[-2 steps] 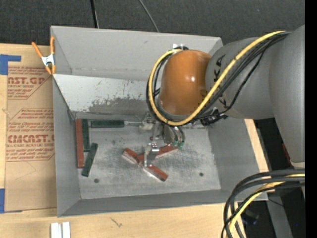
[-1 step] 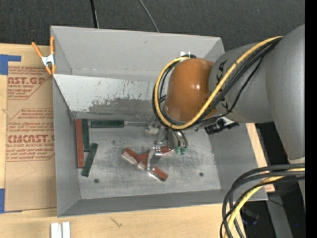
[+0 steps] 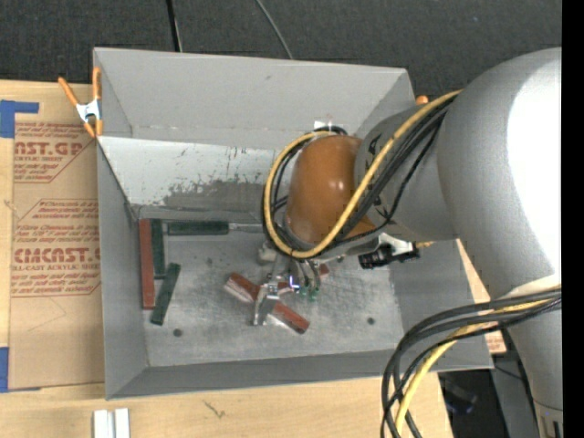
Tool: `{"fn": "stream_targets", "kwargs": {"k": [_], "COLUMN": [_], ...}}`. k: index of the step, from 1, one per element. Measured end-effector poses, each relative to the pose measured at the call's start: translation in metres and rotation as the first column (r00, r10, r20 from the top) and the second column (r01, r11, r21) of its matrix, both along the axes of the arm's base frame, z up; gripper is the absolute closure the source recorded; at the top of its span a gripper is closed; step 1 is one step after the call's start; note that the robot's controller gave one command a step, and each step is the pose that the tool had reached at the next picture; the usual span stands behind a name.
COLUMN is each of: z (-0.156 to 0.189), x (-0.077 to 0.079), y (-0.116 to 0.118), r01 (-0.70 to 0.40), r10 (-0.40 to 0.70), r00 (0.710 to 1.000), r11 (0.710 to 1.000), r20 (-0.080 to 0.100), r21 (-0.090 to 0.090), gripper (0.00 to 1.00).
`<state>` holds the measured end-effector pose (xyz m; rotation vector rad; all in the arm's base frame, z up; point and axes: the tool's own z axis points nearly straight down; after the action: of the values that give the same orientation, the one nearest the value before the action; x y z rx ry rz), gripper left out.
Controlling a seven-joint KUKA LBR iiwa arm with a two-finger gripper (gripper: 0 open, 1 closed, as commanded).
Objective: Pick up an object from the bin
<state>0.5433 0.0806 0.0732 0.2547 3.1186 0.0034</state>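
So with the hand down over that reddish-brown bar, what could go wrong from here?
The hand sits over the middle of one long reddish bar: it might grip it badly, or push it aside. The bar seems to lie flat on the bin floor, so a grasp could scrape metal and slip off.

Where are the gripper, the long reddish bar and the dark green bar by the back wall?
gripper [image 3: 269,305], camera view, its metal tip.
long reddish bar [image 3: 146,263], camera view, middle of its length.
dark green bar by the back wall [image 3: 196,229], camera view, its middle.
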Motion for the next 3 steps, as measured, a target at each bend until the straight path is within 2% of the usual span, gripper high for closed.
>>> {"fn": "stream_targets", "kwargs": {"k": [1,2,3], "z": [0.0038,0.0038,0.0104], "x": [-0.0057,-0.0057,-0.0081], "y": [-0.0026,-0.0026,-0.0028], "r01": [0.093,0.093,0.092], "r10": [-0.093,-0.093,-0.092], "r00": [0.996,0.996,0.996], "r11": [0.996,0.996,0.996], "r20": [-0.004,-0.004,-0.011], "r21": [0.006,0.006,0.003], "gripper": [1.00,1.00,1.00]}}
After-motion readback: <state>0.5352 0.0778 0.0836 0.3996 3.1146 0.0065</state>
